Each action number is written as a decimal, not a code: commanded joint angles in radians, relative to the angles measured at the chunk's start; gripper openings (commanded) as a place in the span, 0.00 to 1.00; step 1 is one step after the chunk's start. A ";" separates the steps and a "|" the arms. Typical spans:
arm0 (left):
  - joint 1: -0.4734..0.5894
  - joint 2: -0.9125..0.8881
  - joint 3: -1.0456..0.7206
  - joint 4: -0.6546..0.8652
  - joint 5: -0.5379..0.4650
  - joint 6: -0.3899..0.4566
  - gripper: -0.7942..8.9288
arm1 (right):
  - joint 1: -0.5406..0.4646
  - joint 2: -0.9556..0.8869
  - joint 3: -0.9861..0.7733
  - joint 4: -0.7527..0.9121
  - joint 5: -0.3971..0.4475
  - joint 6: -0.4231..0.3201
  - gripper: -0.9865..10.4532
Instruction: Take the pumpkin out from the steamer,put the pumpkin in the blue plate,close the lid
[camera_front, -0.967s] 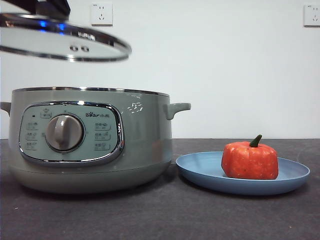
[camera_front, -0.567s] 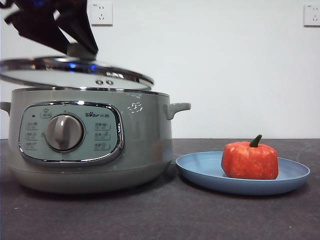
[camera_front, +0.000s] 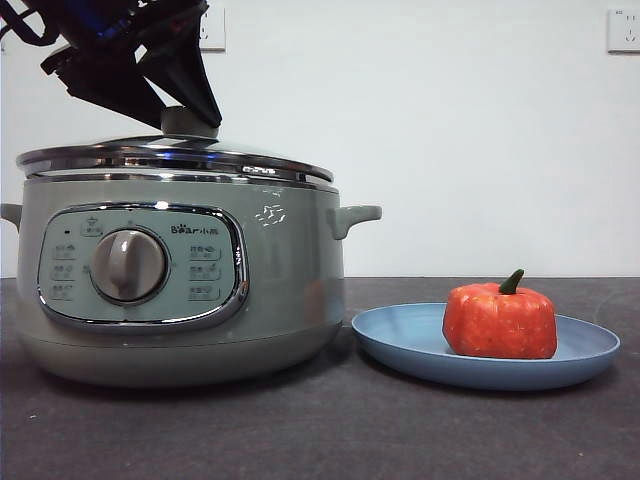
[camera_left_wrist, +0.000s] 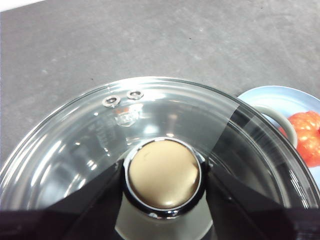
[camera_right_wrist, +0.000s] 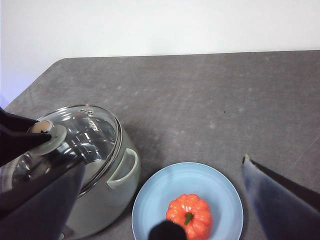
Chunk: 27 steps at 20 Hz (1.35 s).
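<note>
The glass lid (camera_front: 170, 155) rests on the chrome rim of the sage-green steamer (camera_front: 290, 270) at the left of the table. My left gripper (camera_front: 188, 118) comes down from the top left and is shut on the lid's knob (camera_left_wrist: 162, 180). To the right of the pot lies the blue plate (camera_front: 400, 335), and the orange-red pumpkin (camera_front: 500, 320) stands upright on it with its green stem up. The right wrist view looks down from high up on the pumpkin (camera_right_wrist: 190, 210), the plate (camera_right_wrist: 150, 200) and the lid (camera_right_wrist: 90, 130). My right gripper (camera_right_wrist: 165, 165) is open and holds nothing.
The steamer's side handle (camera_front: 355, 215) juts toward the plate, with a small gap between pot and plate. Two wall sockets (camera_front: 623, 30) sit on the white wall behind. The dark grey table (camera_right_wrist: 225, 100) curves off at its far left corner.
My left gripper has come down with the lid, from tilted well above the pot to resting on its rim. Pumpkin and plate have not moved.
</note>
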 joint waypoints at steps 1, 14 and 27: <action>-0.004 -0.005 0.006 0.035 0.007 -0.010 0.07 | 0.001 0.000 -0.006 0.006 0.004 0.006 0.55; -0.005 0.039 0.006 0.011 0.010 -0.009 0.07 | 0.001 0.000 -0.006 0.006 0.003 0.006 0.55; -0.003 0.034 0.079 -0.189 0.009 -0.005 0.50 | 0.001 0.000 -0.006 -0.002 0.003 0.006 0.55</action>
